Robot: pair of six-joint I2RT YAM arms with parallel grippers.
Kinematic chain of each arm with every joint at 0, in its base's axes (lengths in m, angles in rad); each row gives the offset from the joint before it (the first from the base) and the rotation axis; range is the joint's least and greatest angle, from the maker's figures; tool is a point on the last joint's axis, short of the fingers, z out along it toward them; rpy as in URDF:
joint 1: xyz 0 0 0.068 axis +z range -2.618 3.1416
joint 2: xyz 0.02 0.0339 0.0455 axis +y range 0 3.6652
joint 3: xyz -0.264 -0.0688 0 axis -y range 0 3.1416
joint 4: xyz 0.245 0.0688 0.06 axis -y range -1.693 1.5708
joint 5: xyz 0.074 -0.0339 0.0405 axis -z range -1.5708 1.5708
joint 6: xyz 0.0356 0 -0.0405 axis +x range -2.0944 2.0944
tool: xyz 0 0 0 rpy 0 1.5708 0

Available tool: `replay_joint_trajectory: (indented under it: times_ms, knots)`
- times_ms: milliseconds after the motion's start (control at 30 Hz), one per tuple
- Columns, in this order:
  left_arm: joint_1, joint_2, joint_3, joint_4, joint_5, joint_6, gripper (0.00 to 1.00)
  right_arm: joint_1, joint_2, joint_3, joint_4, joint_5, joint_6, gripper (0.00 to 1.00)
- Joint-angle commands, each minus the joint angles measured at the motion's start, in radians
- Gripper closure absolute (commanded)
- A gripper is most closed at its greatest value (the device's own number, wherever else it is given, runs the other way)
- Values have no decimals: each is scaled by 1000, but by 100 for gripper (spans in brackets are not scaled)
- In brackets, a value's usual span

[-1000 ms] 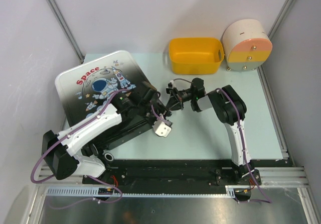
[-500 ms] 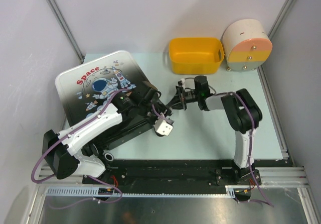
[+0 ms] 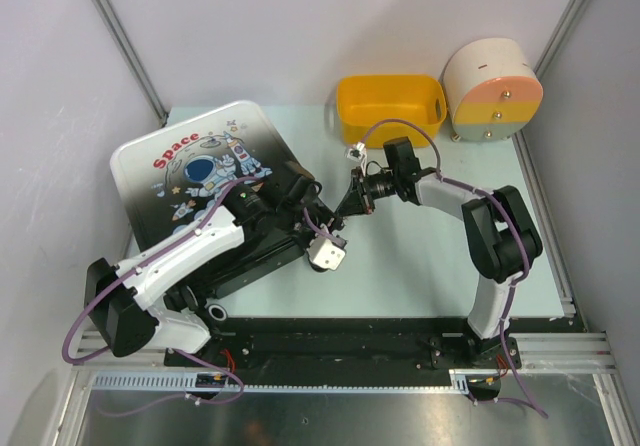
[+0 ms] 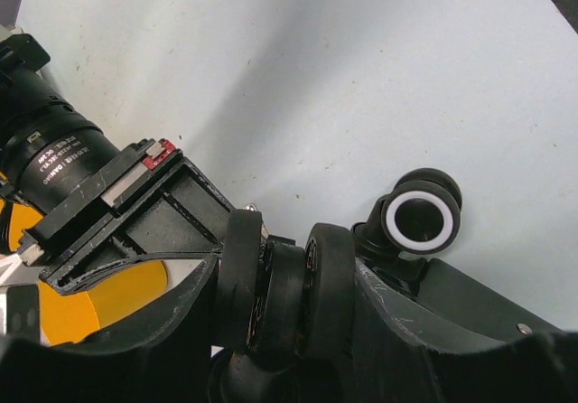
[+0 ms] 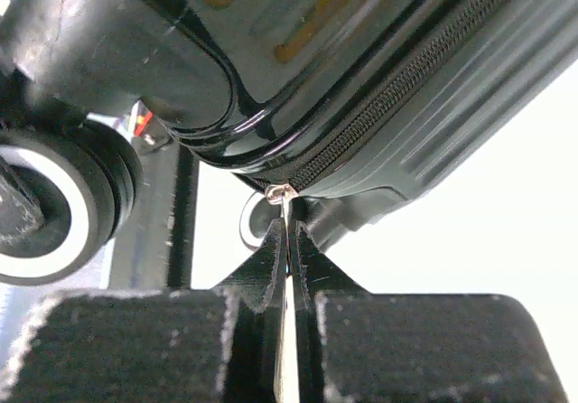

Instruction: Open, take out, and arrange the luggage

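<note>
One pale green table (image 3: 420, 266) carries everything. On its left part lies the one piece of luggage (image 3: 200, 166), flat, with its astronaut "Space" shell facing up and its black wheel end turned toward the near edge of the table. Two arms reach in from the near edge, the left arm (image 3: 190, 251) lying across the luggage's near side and the right arm (image 3: 490, 231) bent back toward the luggage from the right. At the far right corner stands one round cream-and-orange drawer box (image 3: 490, 86), and just beside it, at the far middle, sits one yellow basket (image 3: 390, 126); both are well apart from the luggage. The left gripper (image 4: 289, 281) stands partly spread at the luggage's wheel corner, its two fingers closed around a black double wheel (image 4: 327, 276) that fills the gap between them. A second wheel (image 4: 420, 220), with a white ring, shows just beside it in the left wrist view, so two wheels are counted there. The right gripper (image 5: 287, 227) is pinched fully closed, and between its two fingertips sits the one small silver zipper pull (image 5: 285, 192) at the luggage's rounded corner, where the zip line runs shut along the visible stretch.
</note>
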State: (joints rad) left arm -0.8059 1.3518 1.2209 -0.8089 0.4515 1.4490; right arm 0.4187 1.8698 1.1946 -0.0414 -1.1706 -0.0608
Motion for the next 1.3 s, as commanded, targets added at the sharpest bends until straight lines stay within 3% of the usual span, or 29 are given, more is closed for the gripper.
replay_joint_trajectory:
  times_ms: [0, 167, 300, 533, 700, 900, 1000, 1033, 1067, 1100, 1267]
  knots:
    - [-33, -28, -31, -159, 173, -127, 94, -61, -32, 13, 9, 88, -373, 100]
    - [-33, -36, -44, -159, 188, -124, 94, -44, -29, 13, 0, 92, -574, 100]
    - [-33, -40, -58, -159, 194, -111, 95, -21, -14, 14, 32, 132, -610, 100]
    - [-32, -62, -89, -159, 207, -95, 95, -23, 66, 13, 577, 336, -314, 100]
    - [-33, -72, -118, -159, 219, -79, 95, -18, 127, 48, 724, 361, -232, 100]
    - [-33, -74, -124, -159, 239, -105, 92, 23, 253, 123, 905, 514, -152, 100]
    - [-35, -62, -89, -159, 231, -206, 53, 52, 321, 184, 940, 616, -122, 100]
    - [-35, -57, -46, -159, 225, -290, 17, 60, 342, 195, 952, 652, -119, 100]
    - [-33, -57, -20, -159, 204, -332, 3, 68, 351, 204, 965, 695, -120, 100]
    - [-30, -62, 4, -159, 197, -375, 0, 83, 356, 223, 979, 777, -122, 100]
    - [6, -137, 141, -127, 148, -626, 0, 91, 330, 244, 899, 885, -131, 100]
